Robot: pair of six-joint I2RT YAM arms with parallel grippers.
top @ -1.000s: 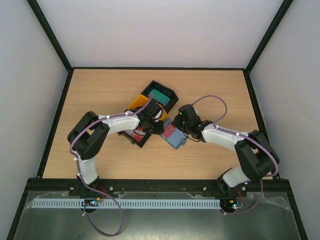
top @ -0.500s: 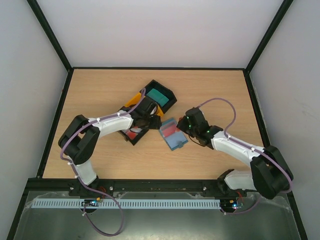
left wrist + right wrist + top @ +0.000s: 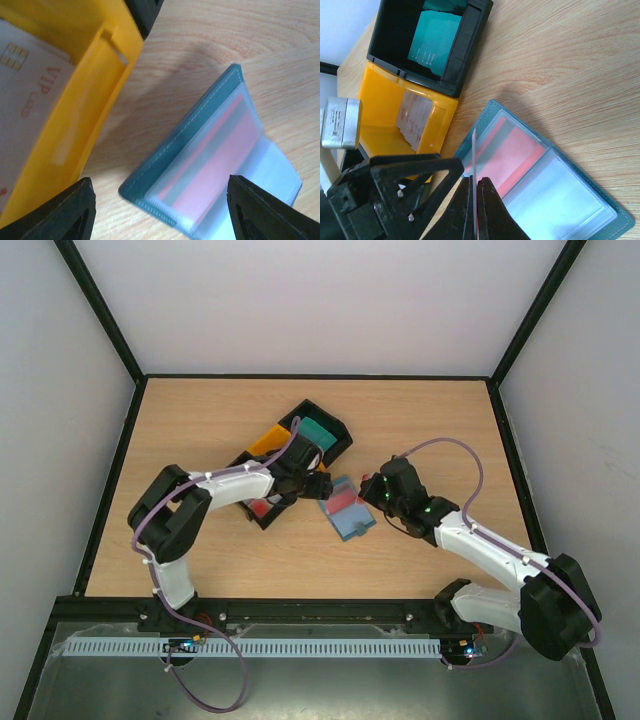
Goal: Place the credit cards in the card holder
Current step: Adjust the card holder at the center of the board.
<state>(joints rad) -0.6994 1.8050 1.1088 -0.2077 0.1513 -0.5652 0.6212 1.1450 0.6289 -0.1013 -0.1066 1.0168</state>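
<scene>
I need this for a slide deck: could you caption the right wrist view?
Right gripper, jaws shut on a thin sheet, over the open card holder holding a pink card.

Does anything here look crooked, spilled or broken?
Nothing spilled or broken. The card holder lies open, skewed on the table, and the right gripper pinches a thin sheet standing on edge over it. The yellow tray and black tray sit diagonally too, a card lying askew inside the yellow one.
</scene>
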